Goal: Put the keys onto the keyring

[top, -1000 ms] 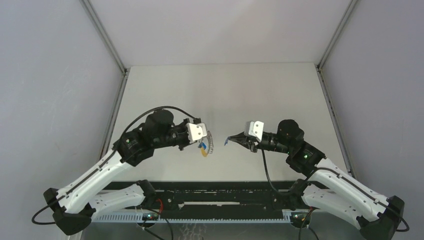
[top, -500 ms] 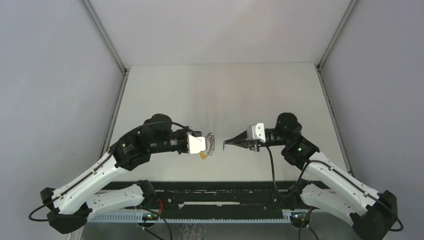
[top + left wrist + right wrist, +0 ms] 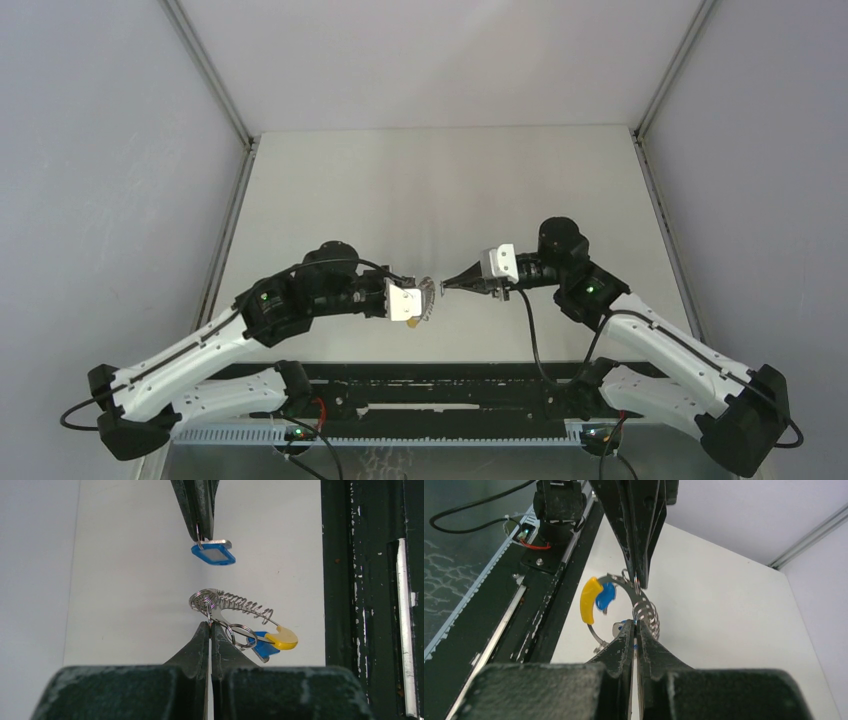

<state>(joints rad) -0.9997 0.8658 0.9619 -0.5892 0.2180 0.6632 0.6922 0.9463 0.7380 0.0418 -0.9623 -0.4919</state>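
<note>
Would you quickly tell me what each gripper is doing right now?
Left gripper: shut, holding the keyring.
Right gripper: shut, holding a blue key.

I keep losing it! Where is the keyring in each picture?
Top view: the keyring is just below the middle.
Left wrist view: keyring in the centre.
Right wrist view: keyring slightly left of centre.
Landmark: its yellow section shows in all three.

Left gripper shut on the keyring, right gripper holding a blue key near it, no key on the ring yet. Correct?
No: the left wrist view shows one blue key already hanging on the keyring beside its yellow section. The left gripper is shut on the keyring; the right gripper holds a second blue key near it.
</note>
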